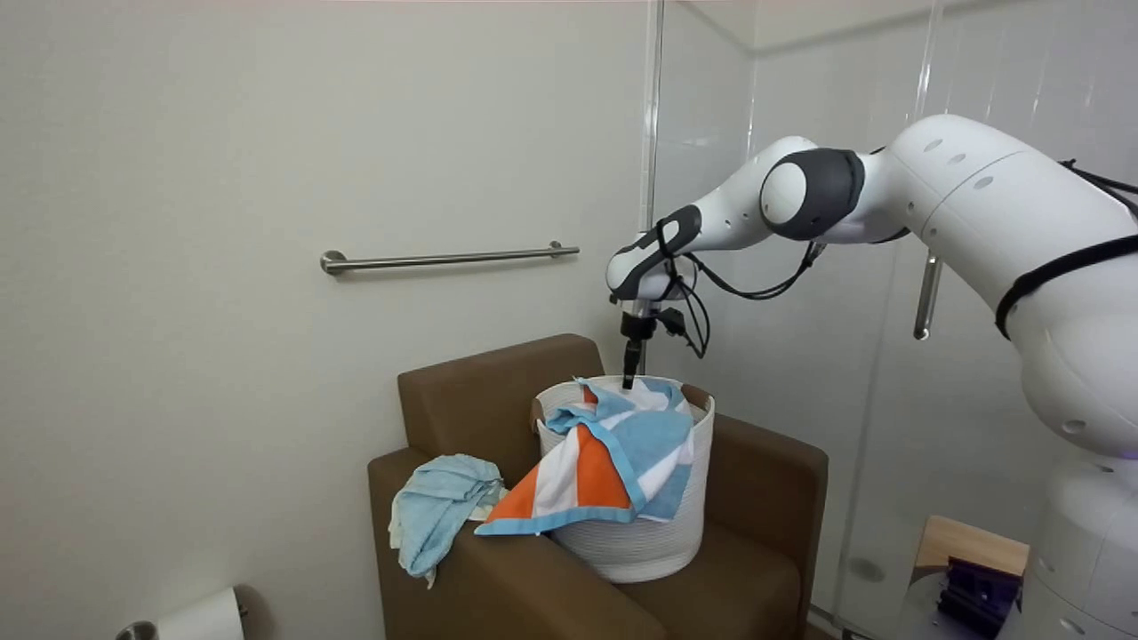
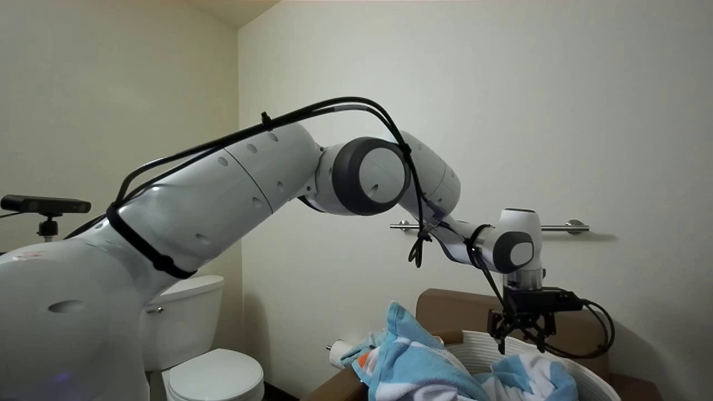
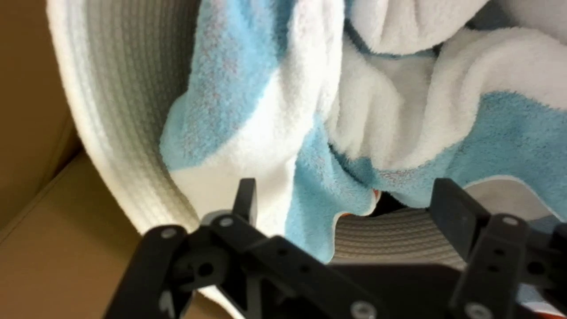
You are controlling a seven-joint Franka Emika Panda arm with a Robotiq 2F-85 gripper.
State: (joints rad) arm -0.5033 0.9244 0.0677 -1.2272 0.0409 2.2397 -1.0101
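Hanging above the white basket [image 1: 636, 551], in an exterior view: fingers [image 1: 629, 369], pointed down; a striped towel [image 1: 600, 467] is found directly beneath, heaped inside and draped outward toward the armrest [image 1: 542, 578]. In an exterior view: fingers [image 2: 502, 344] seen spread, nothing gripped, the towel's heap placed just below. Wrist view: beneath the gap between the fingers, a blue-and-white fold is framed, its long axis set across the line joining them; contact cannot be confirmed.

Gap above towel [image 3: 354, 119], basket rim [image 3: 99, 146] alongside
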